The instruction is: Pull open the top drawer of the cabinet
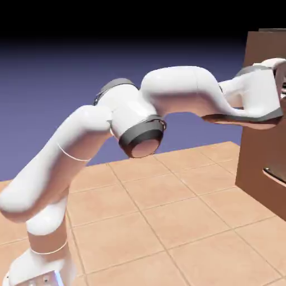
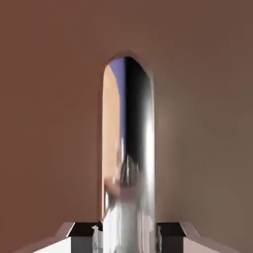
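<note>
Drawer [image 2: 54,123] fills the hand view with its brown front, reddish on one side and greyer on the other; it belongs to the upper part of the cabinet [image 1: 257,151], where the exterior view has it mostly hidden behind the hand [image 1: 260,95], so how far it stands out cannot be told. Its handle [image 2: 128,148], a shiny silver bar with a rounded end, runs from the hand view's bottom edge to above the middle and mirrors pale orange, blue and black. The claw [image 2: 127,239] is closed on that bar, one dark fingertip [image 2: 83,237] to each side. Below the hand, a second handle [image 1: 275,177] lies across the cabinet's front, cut off by the exterior view's right border. The white arm [image 1: 179,89] reaches from its base [image 1: 42,271] at the lower left, bends at a dark-ringed joint, and crosses level to the cabinet's upper part. Under it spreads a floor [image 1: 184,223] of square orange tiles, with the backdrop [image 1: 44,106] blue-violet behind, darkening to black at the top.
</note>
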